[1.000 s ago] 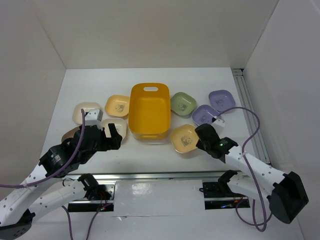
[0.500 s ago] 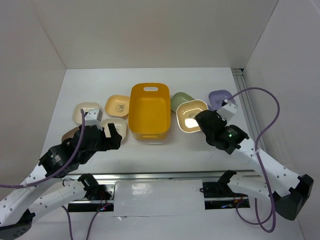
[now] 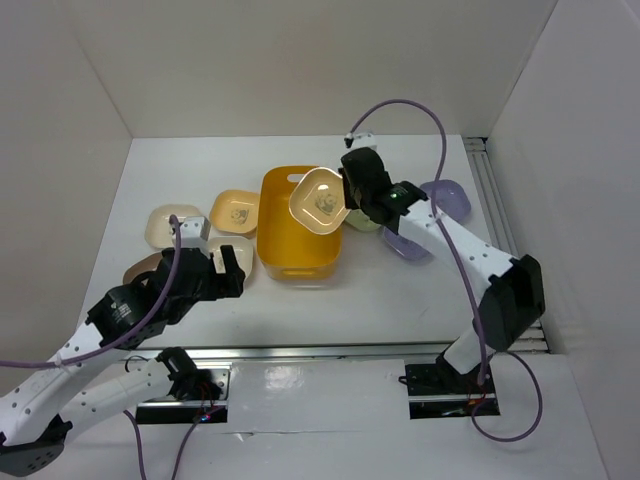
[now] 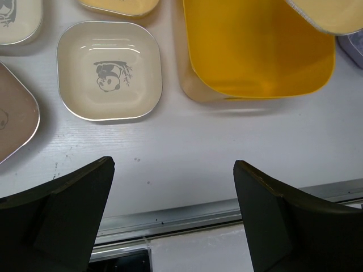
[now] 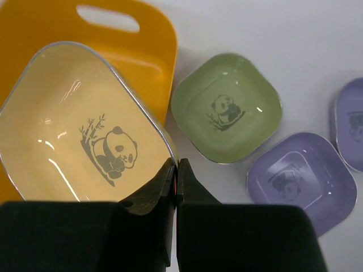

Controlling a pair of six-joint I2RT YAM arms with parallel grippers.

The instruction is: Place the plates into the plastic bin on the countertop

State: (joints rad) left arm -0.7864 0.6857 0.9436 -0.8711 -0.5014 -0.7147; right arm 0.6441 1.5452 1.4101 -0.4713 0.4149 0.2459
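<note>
The right gripper (image 5: 176, 168) has its jaws pressed together on the near rim of a yellow plate (image 5: 79, 130) with a panda print, the two fingers showing only a hairline gap where the rim sits between them. In the top view this plate is held tilted, clear of the surface, over the upper right part of the plastic bin (image 3: 297, 240), close to the end with the slot handle (image 5: 108, 17). The bin stands on the countertop (image 3: 400, 290) at the centre of that view. To the right of the held plate in the right wrist view lies a green plate (image 5: 227, 107), just beside the bin's wall, with a lavender plate (image 5: 300, 181) at lower right and a second lavender plate (image 5: 349, 130) cut off by the right edge. The left gripper (image 4: 173, 164) has its jaws spread wide, and nothing is between them; it hangs over bare countertop at the lower left of the top view, apart from every plate. In the left wrist view a cream plate (image 4: 109, 71) with a panda print lies above the left finger, a tan plate (image 4: 14, 122) is at the left edge, and the bin's corner fills the upper right.
</note>
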